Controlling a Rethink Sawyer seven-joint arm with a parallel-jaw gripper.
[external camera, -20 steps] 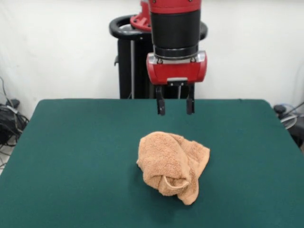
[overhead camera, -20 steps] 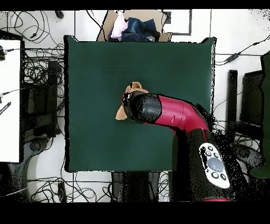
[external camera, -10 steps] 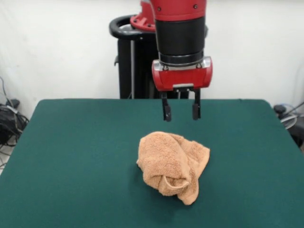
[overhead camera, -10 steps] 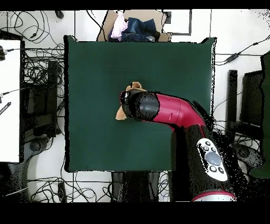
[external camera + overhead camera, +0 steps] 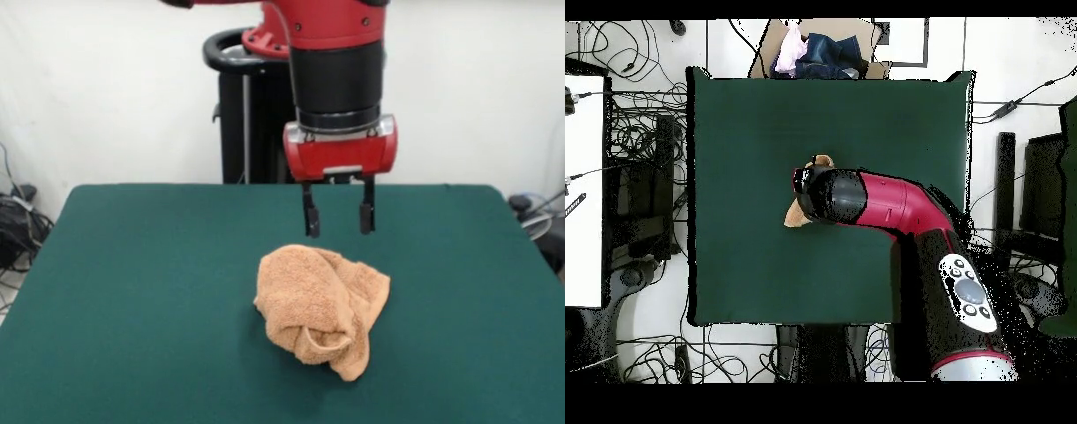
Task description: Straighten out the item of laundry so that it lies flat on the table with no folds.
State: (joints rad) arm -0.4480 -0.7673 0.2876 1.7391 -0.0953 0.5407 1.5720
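The peach-orange towel (image 5: 322, 307) lies crumpled in a bunched heap near the middle of the dark green table (image 5: 132, 291). No label shows. My gripper (image 5: 339, 217) hangs open well above the towel's far edge, its two black fingers apart and empty. In the overhead view the arm (image 5: 875, 205) covers most of the towel; only a corner of the towel (image 5: 821, 162) and an edge stick out at its left end.
A cardboard box with clothes (image 5: 820, 52) sits beyond the table's top edge in the overhead view. Cables lie on the floor around the table. The black pedestal (image 5: 243, 115) stands behind the table's far side.
My gripper has moved down toward the towel and slightly to the right in the front view. It stays open. The towel has not moved.
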